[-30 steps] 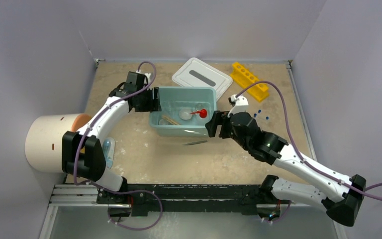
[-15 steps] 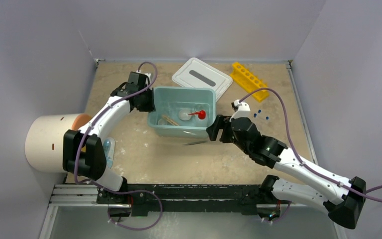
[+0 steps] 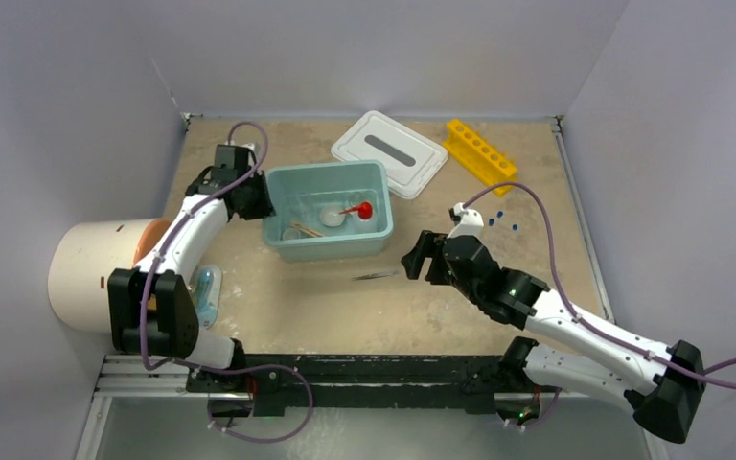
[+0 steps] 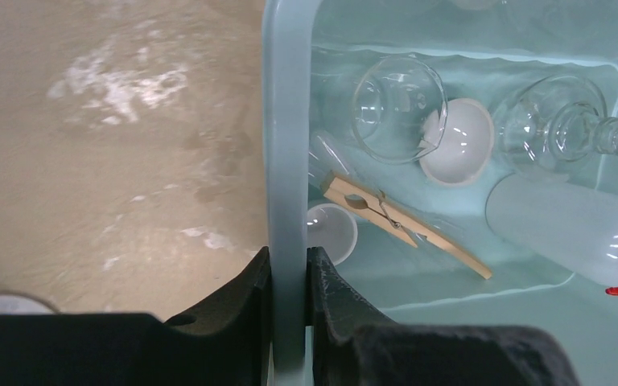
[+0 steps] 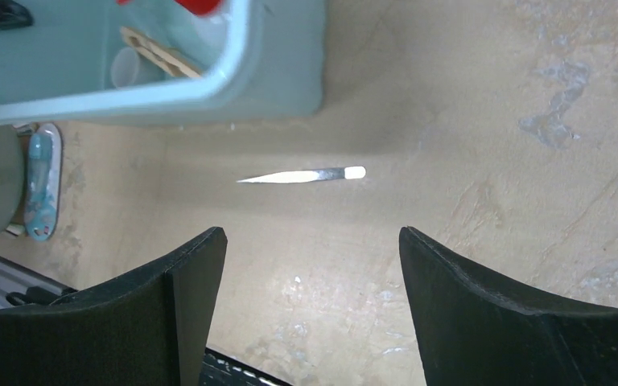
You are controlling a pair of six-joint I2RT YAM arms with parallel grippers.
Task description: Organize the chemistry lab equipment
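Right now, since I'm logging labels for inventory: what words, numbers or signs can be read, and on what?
None can be read.
On the lid: a grey bar, no legible writing.
On the cylinder: small dark marks, too small to read.
On the tub, rack, tweezers: no text seen.

Metal tweezers flat, outside tub

Robot test cell: plain grey walls, scuffed tabletop, arms bolted to rail, glass flasks in tub.
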